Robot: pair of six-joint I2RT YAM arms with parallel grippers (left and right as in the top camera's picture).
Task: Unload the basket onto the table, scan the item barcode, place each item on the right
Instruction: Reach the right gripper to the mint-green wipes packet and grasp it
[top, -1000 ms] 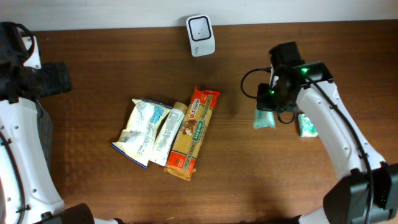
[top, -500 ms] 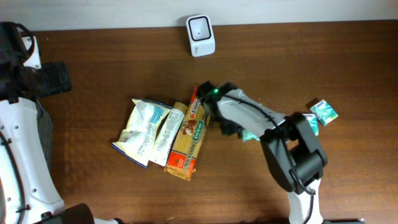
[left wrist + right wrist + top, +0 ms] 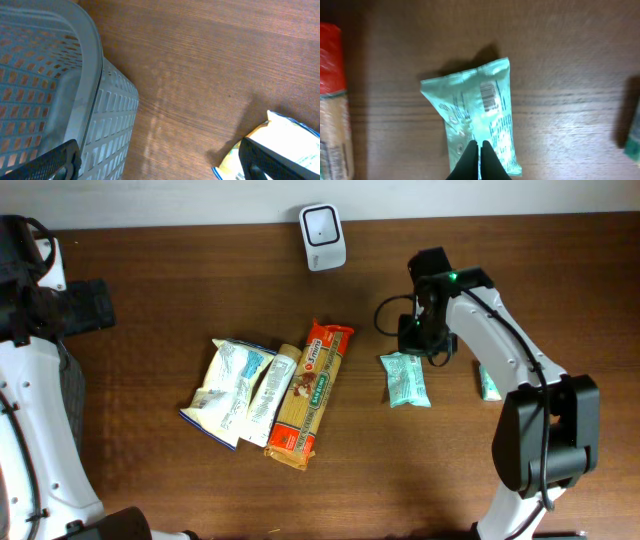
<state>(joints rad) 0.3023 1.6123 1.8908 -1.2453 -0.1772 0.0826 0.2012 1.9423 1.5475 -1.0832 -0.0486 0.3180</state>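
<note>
Two grippers in view. Right gripper: fingers pressed together, nothing between them, tips over one end of teal packet. Packet flat on table, barcode face up, at 3 o'clock from pasta pack, 5 o'clock from scanner. Left gripper: fingers spread wide, empty, above grey basket at table's 9 o'clock edge.
</note>
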